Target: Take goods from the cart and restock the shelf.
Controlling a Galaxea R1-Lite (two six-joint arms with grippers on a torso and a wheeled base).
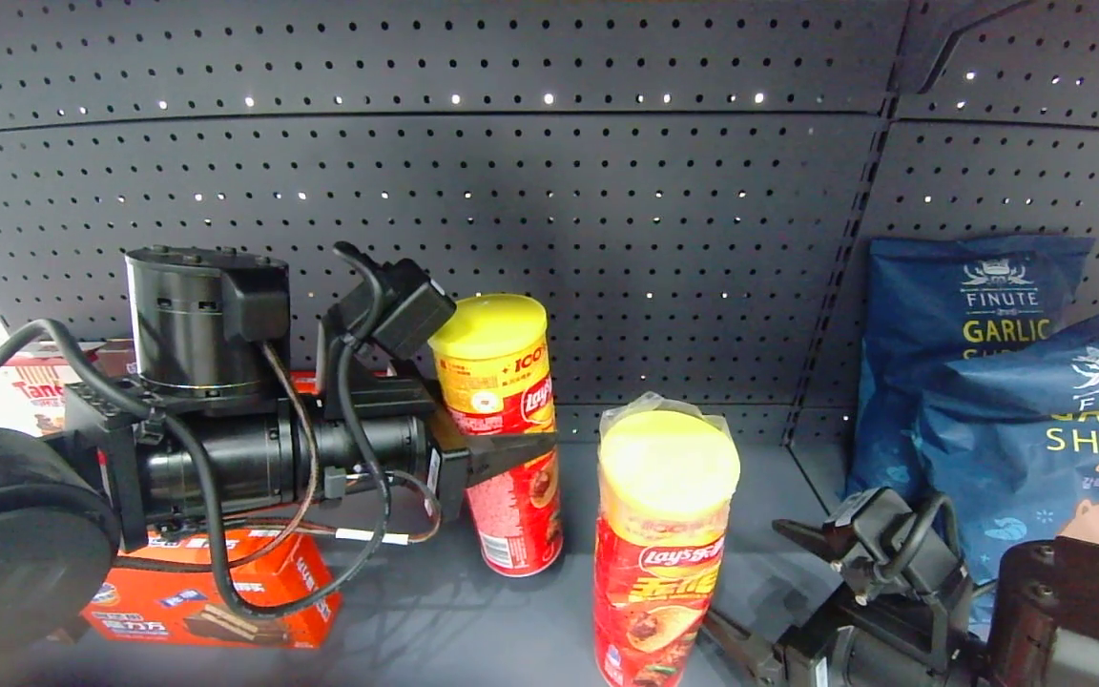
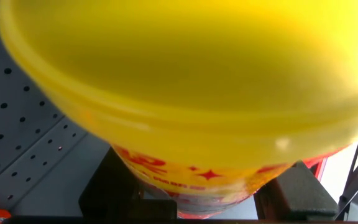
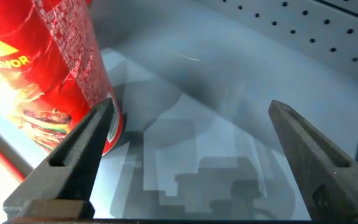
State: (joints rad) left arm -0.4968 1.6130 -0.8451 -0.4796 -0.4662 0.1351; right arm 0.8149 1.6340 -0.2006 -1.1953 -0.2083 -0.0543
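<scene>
Two chips cans with yellow lids and red bodies stand on the dark shelf floor point(image 1: 778, 496). The rear can point(image 1: 502, 401) leans slightly, and my left gripper point(image 1: 511, 448) is shut on its middle from the left side. In the left wrist view its yellow lid point(image 2: 191, 68) looms close, with a dark finger point(image 2: 107, 193) on either side of the body. The front can point(image 1: 666, 544) stands free, its lid under clear film. My right gripper point(image 3: 194, 168) is low at the front right, open and holding nothing, with the front can point(image 3: 61, 74) just outside one finger point(image 3: 73, 162).
An orange snack box point(image 1: 216, 596) lies under my left arm, with another box point(image 1: 39, 382) behind it. Blue chip bags point(image 1: 969, 324) lean at the right beyond an upright divider. A perforated back panel point(image 1: 607, 239) closes the shelf. Bare floor lies between the cans and the bags.
</scene>
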